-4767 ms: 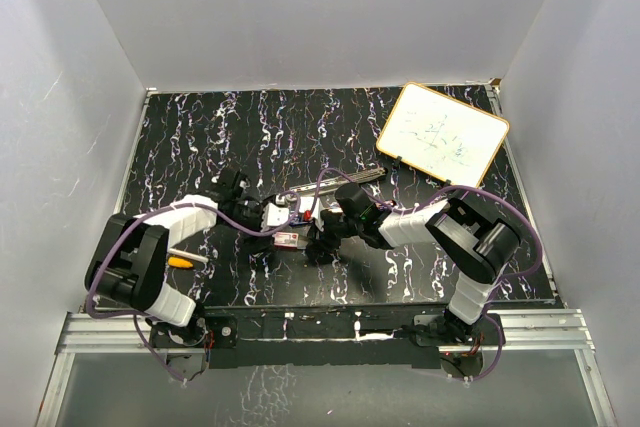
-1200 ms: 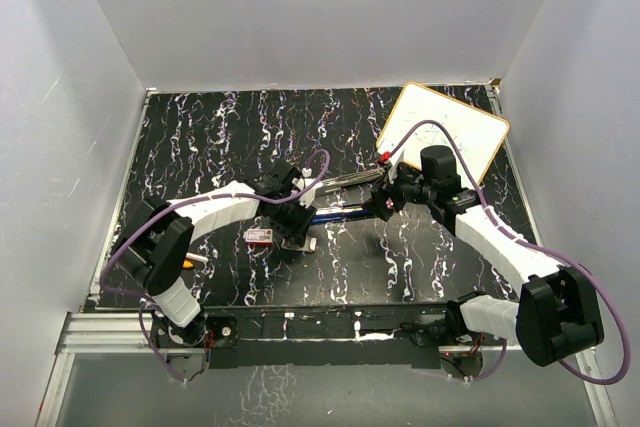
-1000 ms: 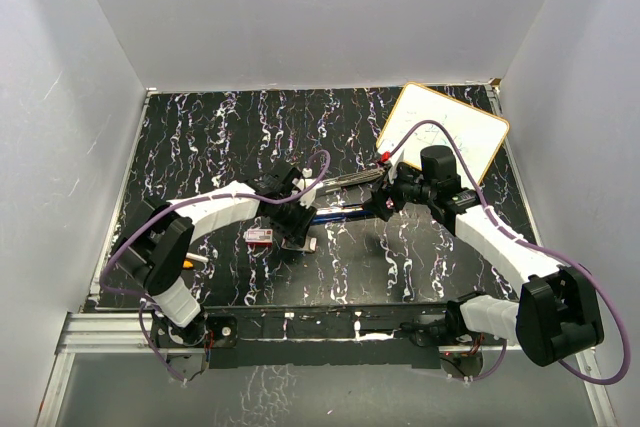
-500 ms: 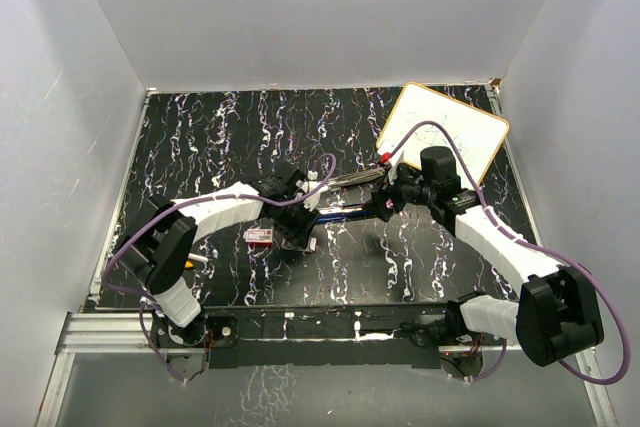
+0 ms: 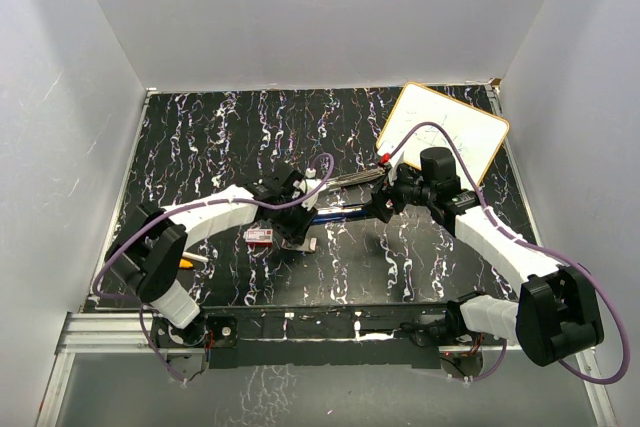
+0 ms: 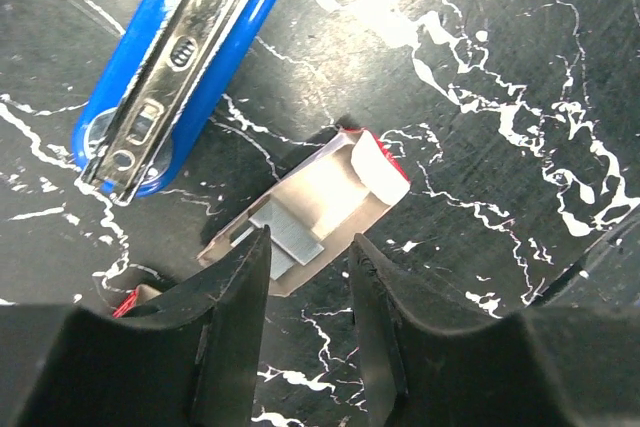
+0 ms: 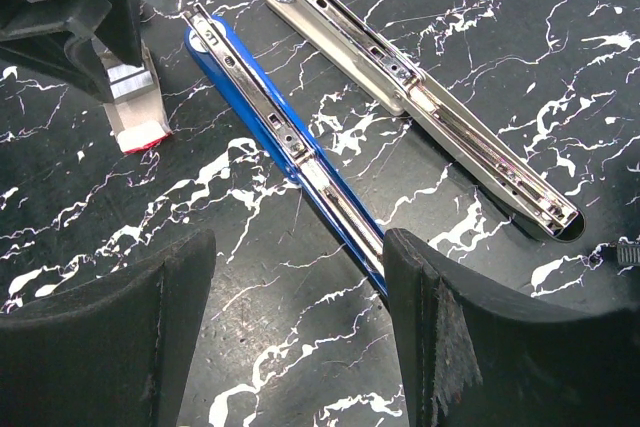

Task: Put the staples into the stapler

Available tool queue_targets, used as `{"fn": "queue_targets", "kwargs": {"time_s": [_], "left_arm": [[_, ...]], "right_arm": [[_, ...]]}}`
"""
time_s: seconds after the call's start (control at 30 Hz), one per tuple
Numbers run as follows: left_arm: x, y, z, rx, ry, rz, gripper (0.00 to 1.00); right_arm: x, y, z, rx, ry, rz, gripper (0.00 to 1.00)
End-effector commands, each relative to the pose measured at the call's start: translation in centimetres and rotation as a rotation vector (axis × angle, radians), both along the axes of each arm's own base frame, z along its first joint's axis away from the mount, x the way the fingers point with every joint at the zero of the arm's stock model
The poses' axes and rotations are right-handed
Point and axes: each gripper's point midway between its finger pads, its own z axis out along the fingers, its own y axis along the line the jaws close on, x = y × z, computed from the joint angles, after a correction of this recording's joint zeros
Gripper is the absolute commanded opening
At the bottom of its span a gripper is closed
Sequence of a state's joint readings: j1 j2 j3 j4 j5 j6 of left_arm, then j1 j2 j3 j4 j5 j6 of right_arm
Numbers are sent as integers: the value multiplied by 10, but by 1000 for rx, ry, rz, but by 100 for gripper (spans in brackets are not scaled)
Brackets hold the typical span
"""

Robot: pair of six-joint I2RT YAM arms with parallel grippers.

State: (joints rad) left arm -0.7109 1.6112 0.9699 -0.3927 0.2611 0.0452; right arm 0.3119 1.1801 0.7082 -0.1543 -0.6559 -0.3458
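Two staplers lie opened flat: a blue one (image 5: 335, 213) and a grey one are side by side. The blue one has its metal channel facing up. The tan inner tray (image 6: 318, 205) lies just below the blue stapler's end, with a grey strip of staples (image 6: 285, 232) in it. The red-pink staple box (image 5: 262, 237) lies to the left. My left gripper (image 6: 305, 257) is open just above the tray's near edge, its left finger by the staples. My right gripper (image 7: 295, 247) is open and empty over the blue stapler (image 7: 290, 147), near its right end.
A whiteboard (image 5: 442, 134) leans at the back right. An orange thing and a white stick lie by the left arm's base. The grey stapler lies behind the blue stapler. The left gripper's body (image 7: 60, 17) is at the blue stapler's far end.
Since 4.8 s ago the right arm has swung from the centre to the blue stapler's right end. The left gripper has moved over the tray. In the last second the left arm shifted only slightly.
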Motion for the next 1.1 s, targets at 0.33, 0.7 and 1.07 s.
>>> {"fn": "queue_targets", "kwargs": {"time_s": [0.33, 0.7, 1.07], "left_arm": [[5, 16, -3, 73, -58, 23, 32], [3, 18, -14, 98, -27, 28, 36], [-5, 14, -16, 63, 1, 12, 45]], "right_arm": [[5, 2, 11, 28, -46, 10, 70], [5, 2, 10, 28, -44, 11, 70], [5, 2, 10, 24, -49, 9, 70]]}}
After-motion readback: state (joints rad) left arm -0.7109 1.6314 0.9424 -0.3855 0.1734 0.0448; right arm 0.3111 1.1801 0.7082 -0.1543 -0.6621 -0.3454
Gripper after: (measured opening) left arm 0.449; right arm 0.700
